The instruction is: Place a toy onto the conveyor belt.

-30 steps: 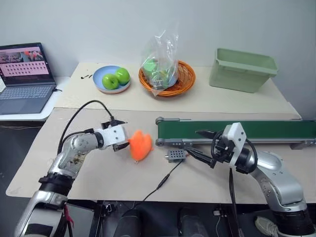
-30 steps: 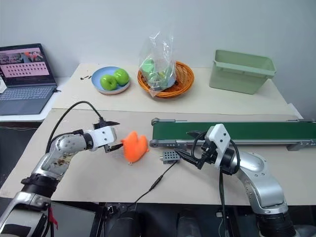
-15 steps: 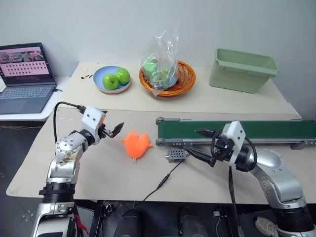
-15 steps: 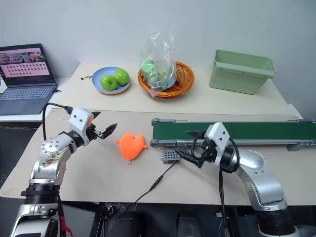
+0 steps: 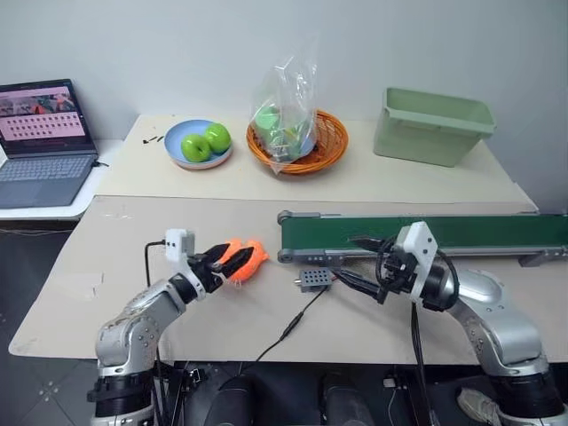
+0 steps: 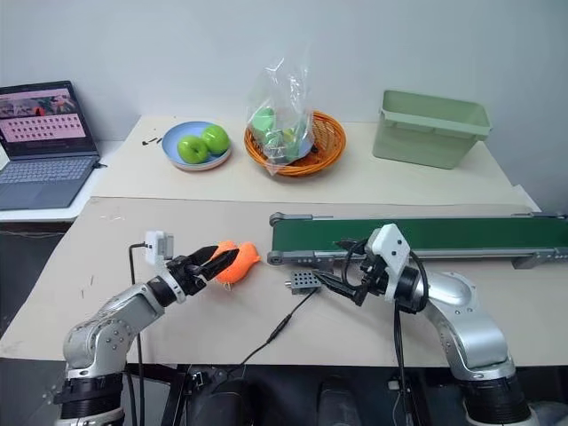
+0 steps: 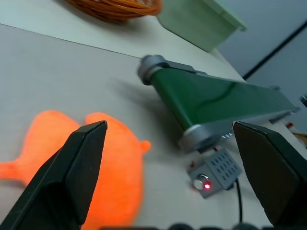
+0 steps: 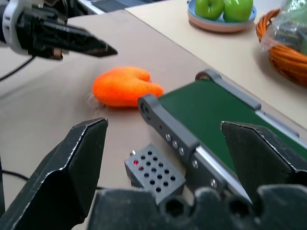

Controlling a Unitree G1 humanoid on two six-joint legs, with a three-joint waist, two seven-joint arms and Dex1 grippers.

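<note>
Left gripper [image 5: 232, 260]: fingers [image 7: 76, 172] spread wide, above and just short of the orange toy [image 5: 245, 258] without clamping it. The toy lies on the tabletop [image 5: 106, 257] just beside the conveyor belt [image 5: 461, 232] end roller. Right gripper [image 5: 353, 259]: fingers [image 8: 72, 167] wide apart, empty, near the control box [image 5: 315, 280].

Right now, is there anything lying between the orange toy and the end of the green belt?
No. In the left wrist view, bare table separates the toy from the belt; the small grey box sits beside the belt's end, off that line.
</note>
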